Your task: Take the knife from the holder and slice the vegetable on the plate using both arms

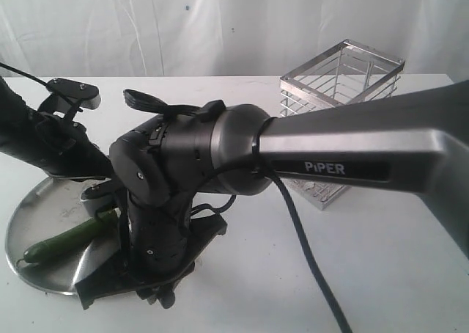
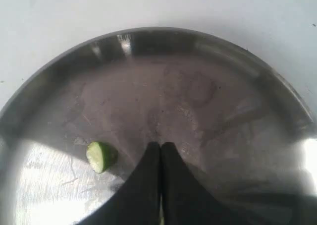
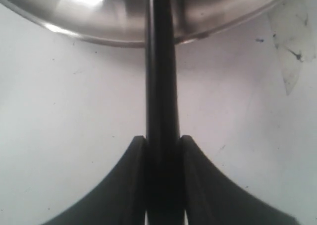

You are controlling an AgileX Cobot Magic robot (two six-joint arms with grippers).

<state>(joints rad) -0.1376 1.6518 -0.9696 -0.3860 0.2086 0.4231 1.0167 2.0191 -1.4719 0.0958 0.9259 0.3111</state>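
One slender dark green cucumber-like vegetable (image 1: pixel 66 241) lies on the round shiny steel plate (image 1: pixel 29 208) at left, with one small cut green piece (image 2: pixel 101 156) just beside the left gripper (image 2: pixel 161 146), jaws pressed together. The right gripper (image 3: pixel 163 140) pinches one slim black knife (image 3: pixel 161 61) reaching over the plate's rim; one tall silver wire-rack holder (image 1: pixel 341 83) stands farther right.

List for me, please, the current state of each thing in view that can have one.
holder, upright, empty.
plate, lying flat.
knife, out of the holder, clamped, reaching over the plate's rim.
right end effector, shut on the knife.
left end effector, shut, empty, over the plate.
vegetable, lying on the plate, partly hidden.
cut piece, sliced off, loose on the plate.
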